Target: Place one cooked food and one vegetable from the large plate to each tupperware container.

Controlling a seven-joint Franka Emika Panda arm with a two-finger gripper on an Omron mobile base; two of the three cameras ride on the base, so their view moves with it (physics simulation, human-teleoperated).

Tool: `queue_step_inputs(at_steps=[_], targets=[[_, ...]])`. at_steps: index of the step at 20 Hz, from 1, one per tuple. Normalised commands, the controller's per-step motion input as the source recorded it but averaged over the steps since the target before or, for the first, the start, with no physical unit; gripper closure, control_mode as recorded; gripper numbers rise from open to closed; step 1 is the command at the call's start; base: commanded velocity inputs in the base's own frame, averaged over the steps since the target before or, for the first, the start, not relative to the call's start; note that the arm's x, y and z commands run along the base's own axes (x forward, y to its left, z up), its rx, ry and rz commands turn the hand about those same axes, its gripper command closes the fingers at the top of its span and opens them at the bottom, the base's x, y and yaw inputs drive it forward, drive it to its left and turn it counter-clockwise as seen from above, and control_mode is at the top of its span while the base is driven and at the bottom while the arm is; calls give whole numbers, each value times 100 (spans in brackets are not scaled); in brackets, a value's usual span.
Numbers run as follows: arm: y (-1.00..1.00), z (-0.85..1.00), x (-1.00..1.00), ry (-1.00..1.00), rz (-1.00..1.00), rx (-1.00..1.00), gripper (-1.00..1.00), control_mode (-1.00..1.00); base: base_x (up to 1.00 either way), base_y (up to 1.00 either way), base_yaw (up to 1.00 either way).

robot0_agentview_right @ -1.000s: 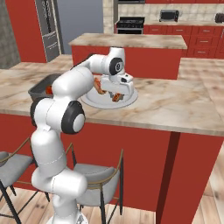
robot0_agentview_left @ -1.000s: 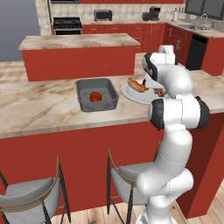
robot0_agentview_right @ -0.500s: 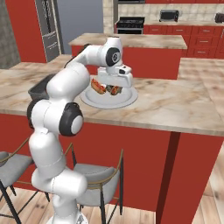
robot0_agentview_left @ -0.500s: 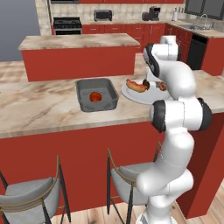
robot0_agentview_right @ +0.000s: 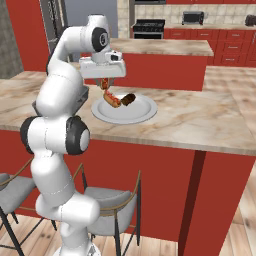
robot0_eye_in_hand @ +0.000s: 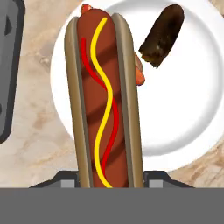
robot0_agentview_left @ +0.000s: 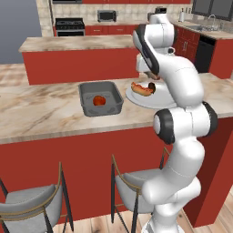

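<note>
Hot dog (robot0_eye_in_hand: 105,100) fills the middle of the hand view, running lengthwise up from between the gripper (robot0_eye_in_hand: 109,179) fingers at the bottom edge, which are clamped on its near end. Below it lies the large plate (robot0_eye_in_hand: 183,122), white and round, with a dark brown piece of food (robot0_eye_in_hand: 162,35) near its upper right. A red bit peeks out beside the bun. A dark grey container edge (robot0_eye_in_hand: 8,70) shows at far left, on the marble counter (robot0_eye_in_hand: 39,144).

From the left base view, the white arm reaches over the counter (robot0_agentview_left: 41,118). The dark tupperware container (robot0_agentview_left: 101,98) sits left of the large plate (robot0_agentview_left: 141,98) and holds a red tomato (robot0_agentview_left: 99,100). A hot dog (robot0_agentview_left: 142,89) sits over the plate.

From the right base view, the gripper (robot0_agentview_right: 105,86) hangs above the large plate (robot0_agentview_right: 137,112), a hot dog (robot0_agentview_right: 112,100) in it and another lying slanted on the plate beside the dark piece (robot0_agentview_right: 128,99).
</note>
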Motion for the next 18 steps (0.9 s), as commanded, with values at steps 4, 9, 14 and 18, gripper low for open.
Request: queue_step_inputs(at_steps=[4,9,14,18], targets=[[100,73,-4,12,39,0,100,-100,0,0,0],[95,41,-9,20,-1,7,100,-100,0,0,0],[55,-71,-39,-16,-37,24,100,-100,0,0,0],[-3,-86,-96,0,-41,16,100,-100,0,0,0]])
